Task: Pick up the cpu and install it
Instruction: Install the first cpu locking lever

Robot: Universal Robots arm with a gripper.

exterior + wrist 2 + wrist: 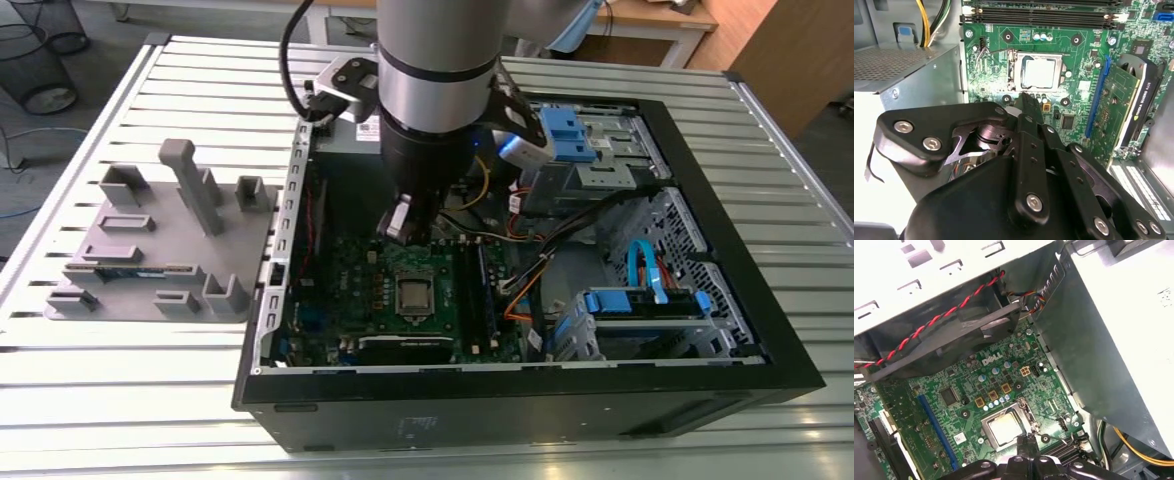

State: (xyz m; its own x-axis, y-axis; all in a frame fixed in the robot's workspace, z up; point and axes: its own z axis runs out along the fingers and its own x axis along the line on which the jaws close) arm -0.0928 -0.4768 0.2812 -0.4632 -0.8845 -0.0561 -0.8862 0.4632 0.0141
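The cpu point(1038, 72) lies seated in the motherboard point(1081, 52) socket inside the computer case point(534, 405). The gripper point(404, 235) hangs just above the socket's edge, fingertips together, gripping nothing.

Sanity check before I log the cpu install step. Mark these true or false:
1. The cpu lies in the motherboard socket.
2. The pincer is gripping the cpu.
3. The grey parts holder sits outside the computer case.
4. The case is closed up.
1. True. The cpu lies in the socket on the motherboard.
2. False. The pincer is shut on nothing. Its tip is at the socket's edge, beside the cpu.
3. True. The grey parts holder sits on the slatted table, beside the computer case on the exterior view's left.
4. False. The case lies open, with the motherboard exposed from above.
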